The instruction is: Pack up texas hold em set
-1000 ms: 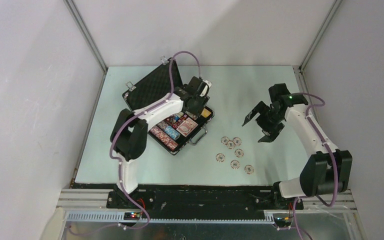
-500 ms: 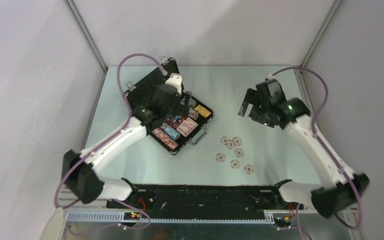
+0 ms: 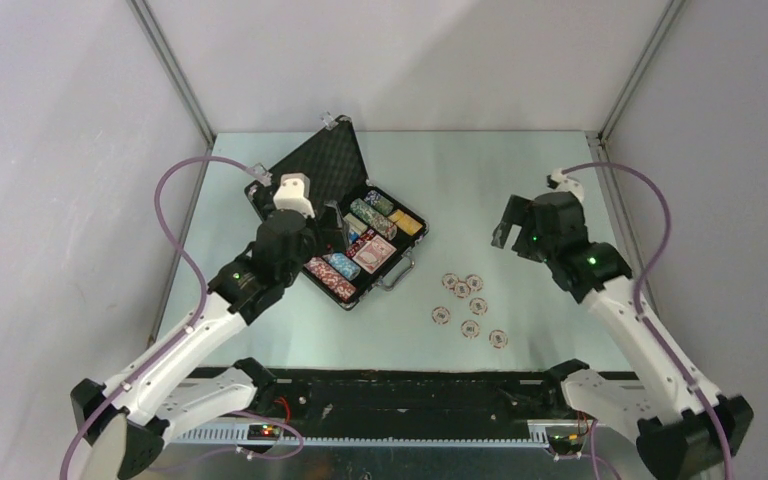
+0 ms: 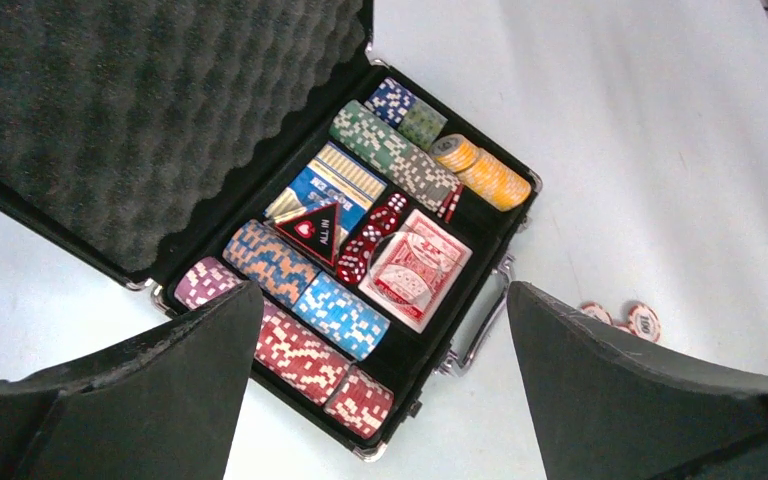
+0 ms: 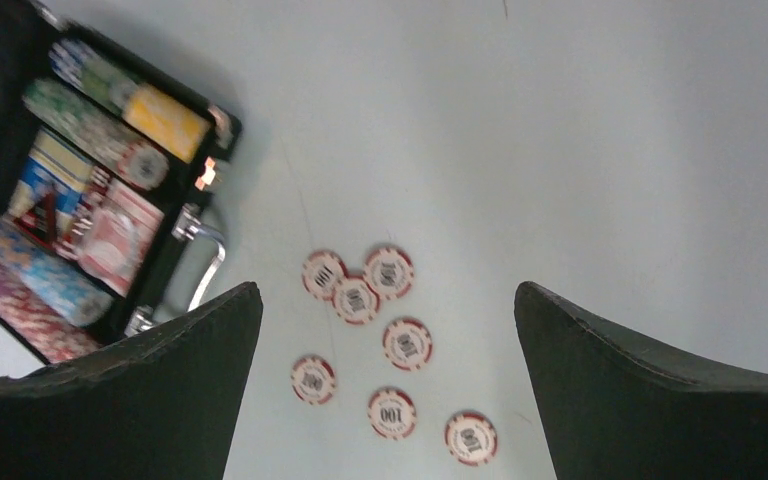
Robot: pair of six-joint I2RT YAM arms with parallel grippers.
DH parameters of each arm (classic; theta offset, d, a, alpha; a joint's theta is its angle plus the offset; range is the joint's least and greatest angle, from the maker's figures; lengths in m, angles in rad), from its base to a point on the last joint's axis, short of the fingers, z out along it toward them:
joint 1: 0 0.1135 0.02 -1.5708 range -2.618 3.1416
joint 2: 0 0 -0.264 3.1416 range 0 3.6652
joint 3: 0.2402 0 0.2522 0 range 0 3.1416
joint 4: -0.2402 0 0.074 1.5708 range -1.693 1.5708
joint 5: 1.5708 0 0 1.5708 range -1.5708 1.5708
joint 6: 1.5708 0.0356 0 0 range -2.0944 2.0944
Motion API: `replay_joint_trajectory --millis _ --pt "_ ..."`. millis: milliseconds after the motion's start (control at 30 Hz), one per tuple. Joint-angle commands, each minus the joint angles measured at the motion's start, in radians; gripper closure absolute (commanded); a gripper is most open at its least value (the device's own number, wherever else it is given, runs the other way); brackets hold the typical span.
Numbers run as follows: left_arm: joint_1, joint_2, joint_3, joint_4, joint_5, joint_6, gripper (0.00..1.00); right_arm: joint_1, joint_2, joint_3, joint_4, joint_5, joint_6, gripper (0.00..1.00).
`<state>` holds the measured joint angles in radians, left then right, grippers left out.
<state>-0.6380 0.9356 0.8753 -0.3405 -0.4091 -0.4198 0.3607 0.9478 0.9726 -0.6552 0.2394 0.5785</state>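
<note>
Black fingers (image 4: pixel 140 400) of the left gripper (image 4: pixel 382 292) are standing wide apart and holding nothing; this gripper is hovering over the open black case (image 4: pixel 410 355), clear of its contents. Black fingers (image 5: pixel 660 400) of the right gripper (image 5: pixel 388 290) are likewise standing wide apart and empty, hanging above the table (image 3: pixel 480 180) on the handle side of the case, well apart from it. Inside the case, rows of chips are lying on edge: a green and grey row (image 4: pixel 390 150) and a yellow row (image 4: pixel 480 170) at the end far from the left gripper, and blue (image 4: pixel 340 315) and red (image 4: pixel 300 355) rows at the near end. Between these rows a blue card deck (image 4: pixel 325 185) and a red-backed card deck (image 4: pixel 415 265) are lying flat, with red dice (image 4: pixel 370 235) lined up between the two decks and a triangular "ALL IN" marker (image 4: pixel 312 228) resting beside the dice. Behind the tray, the foam-lined lid (image 4: pixel 140 110) is standing open. At the front wall of the case, the silver handle (image 4: pixel 482 318) is lying on the table. Beyond that handle, seven loose red-and-white chips (image 5: pixel 407 343) marked 100 are lying flat on the table in a loose cluster, near the case but apart from it.
</note>
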Motion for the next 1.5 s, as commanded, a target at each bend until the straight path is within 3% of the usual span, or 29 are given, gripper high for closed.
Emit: replay_joint_trajectory --millis 0,267,533,867,1467 --pt "0.005 -0.06 -0.008 0.003 0.064 -0.008 0.0 0.016 0.083 0.003 -0.059 -0.009 0.015 0.0" --pt "0.004 -0.071 -0.044 0.035 0.063 0.041 0.0 0.03 0.257 -0.021 -0.064 -0.111 0.011 0.01" --pt "0.007 0.062 0.052 -0.049 0.236 0.075 0.0 0.03 0.533 0.058 -0.142 -0.259 0.029 0.11" --pt "0.006 0.097 0.059 -0.007 0.273 0.163 0.0 0.062 0.81 0.255 -0.258 -0.174 0.071 0.12" --pt "0.006 0.094 0.033 -0.02 0.242 0.255 0.0 0.02 0.945 0.259 -0.201 -0.227 0.214 0.27"
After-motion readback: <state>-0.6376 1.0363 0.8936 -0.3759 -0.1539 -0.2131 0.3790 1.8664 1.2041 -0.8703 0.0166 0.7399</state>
